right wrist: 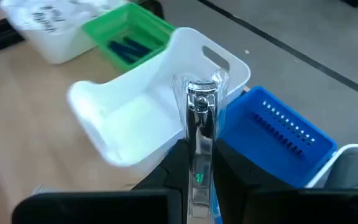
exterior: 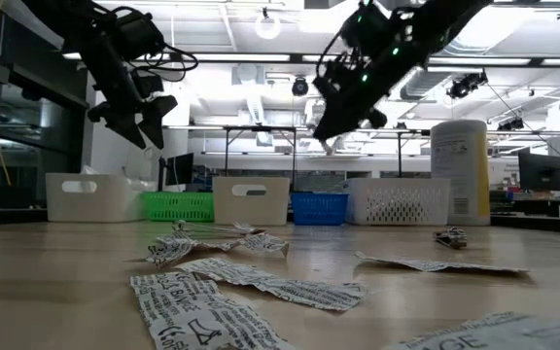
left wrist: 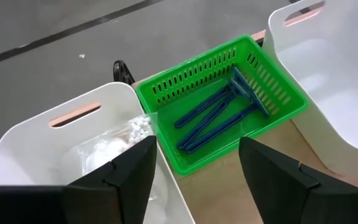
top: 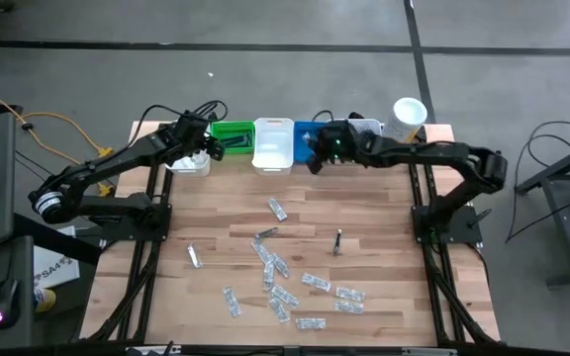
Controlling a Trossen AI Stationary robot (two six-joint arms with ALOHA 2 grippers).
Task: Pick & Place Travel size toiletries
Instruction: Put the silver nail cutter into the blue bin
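My right gripper (right wrist: 199, 163) hangs above the back of a pale wooden plank table (top: 384, 222), fingers pinched on a small silvery item in a clear wrapper (right wrist: 201, 109). Directly below it sit a white plastic bin with a handle slot (right wrist: 135, 118) and, just beside that, a blue slotted plastic basket (right wrist: 278, 134).

My left gripper (left wrist: 194, 171) hovers at the same back row with its fingers partly open and nothing between them. Under it are a green slotted plastic basket (left wrist: 229, 87) holding thin blue razors (left wrist: 219, 115) and a second white bin (left wrist: 61, 149) with clear packets inside.

Well in front of both grippers, many clear and white printed sachets (top: 285, 282) lie scattered flat on the planks, with one small dark item (top: 337, 240) apart from them. A tall white cylindrical canister (top: 407, 119) stands at the far corner past my right gripper.

Beyond the table, the room shows a grey floor, ceiling lights and desks.
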